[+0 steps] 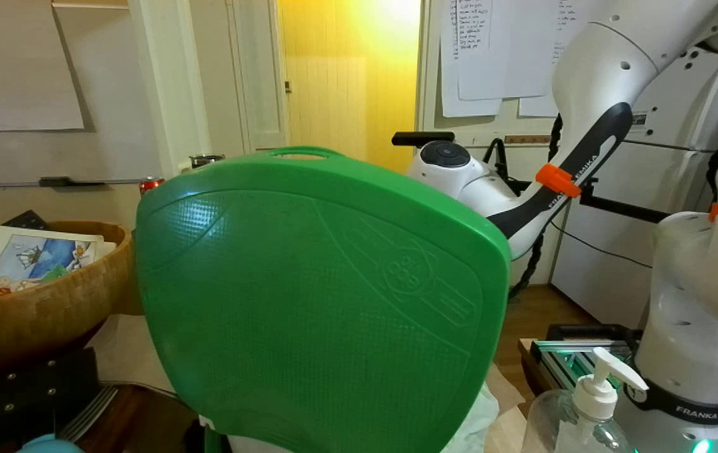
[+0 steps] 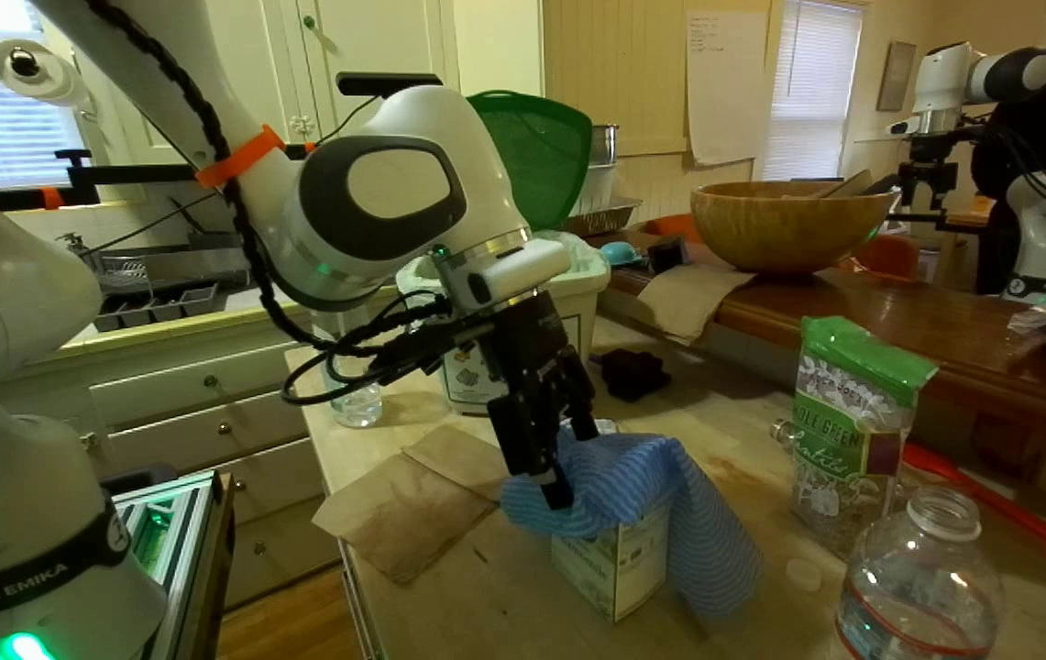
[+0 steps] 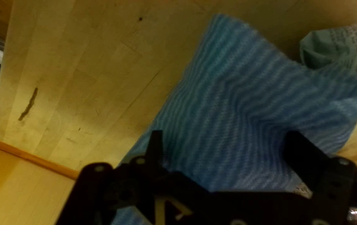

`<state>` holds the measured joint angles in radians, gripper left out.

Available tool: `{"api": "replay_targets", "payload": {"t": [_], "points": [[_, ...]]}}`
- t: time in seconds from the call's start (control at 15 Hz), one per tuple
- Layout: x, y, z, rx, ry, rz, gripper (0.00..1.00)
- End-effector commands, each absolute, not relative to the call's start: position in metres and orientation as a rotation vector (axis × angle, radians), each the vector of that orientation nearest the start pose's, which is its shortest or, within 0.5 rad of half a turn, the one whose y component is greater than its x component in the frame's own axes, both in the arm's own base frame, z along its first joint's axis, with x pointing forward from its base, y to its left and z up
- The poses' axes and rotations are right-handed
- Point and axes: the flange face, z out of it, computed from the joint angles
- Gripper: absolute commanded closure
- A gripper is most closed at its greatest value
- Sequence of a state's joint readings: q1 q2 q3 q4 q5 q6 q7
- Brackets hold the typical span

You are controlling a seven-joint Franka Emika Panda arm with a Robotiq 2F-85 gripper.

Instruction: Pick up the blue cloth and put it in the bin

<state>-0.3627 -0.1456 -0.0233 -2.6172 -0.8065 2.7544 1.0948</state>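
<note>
– As far as can be judged, done with little more than the reach. Blue cloth (image 2: 646, 481) draped over a carton (image 2: 614, 568) on the worktop (image 2: 715, 403), with a long fold hanging down one side.

– And the gripper (image 3: 224, 136)? Holding anything?

– Nothing, by the look of it. Spread wide, with fingers (image 3: 303, 153) on either side of a stretch of cloth.

– Left to do, then?

– Pinch, lift clear, carry across and drop into the bin (image 2: 582, 310). Standing on the same worktop, partly hidden by the arm (image 2: 412, 183) in an exterior view, with a pale liner (image 2: 578, 255) at the mouth.

– And the lid (image 1: 327, 296)?

– Raised in both exterior views, so probably nothing to uncover, though worth skirting on the way down.

– Anything else to watch?

– Chiefly the carton, perhaps apt to tip or come along with too deep a pinch. Also brown paper (image 2: 417, 504) nearby, a dark bundle (image 2: 633, 371) near the bin, and, likely out of the path, a bag of green lentils (image 2: 853, 431) and a clear bottle (image 2: 921, 577).
</note>
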Motion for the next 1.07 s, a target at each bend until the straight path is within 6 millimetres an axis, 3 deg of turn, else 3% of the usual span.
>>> {"api": "replay_targets", "payload": {"t": [0.0,0.07,0.13,0.27,0.6,0.67,0.73,1.0], "points": [[0.4224,-0.1412,0.3102,-3.079,1.274,-0.684,0.00],[0.4229,-0.1418,0.3097,-3.070,1.286,-0.684,0.07],[0.4233,-0.1426,0.3090,-3.064,1.289,-0.686,0.23],[0.4238,-0.1438,0.3091,-3.052,1.298,-0.696,0.42],[0.4230,-0.1467,0.3113,-3.039,1.307,-0.705,0.41],[0.4228,-0.1475,0.3115,-3.039,1.307,-0.704,0.51],[0.4225,-0.1482,0.3116,-3.040,1.306,-0.704,0.67],[0.4216,-0.1509,0.3121,-3.040,1.307,-0.701,0.98]]}}
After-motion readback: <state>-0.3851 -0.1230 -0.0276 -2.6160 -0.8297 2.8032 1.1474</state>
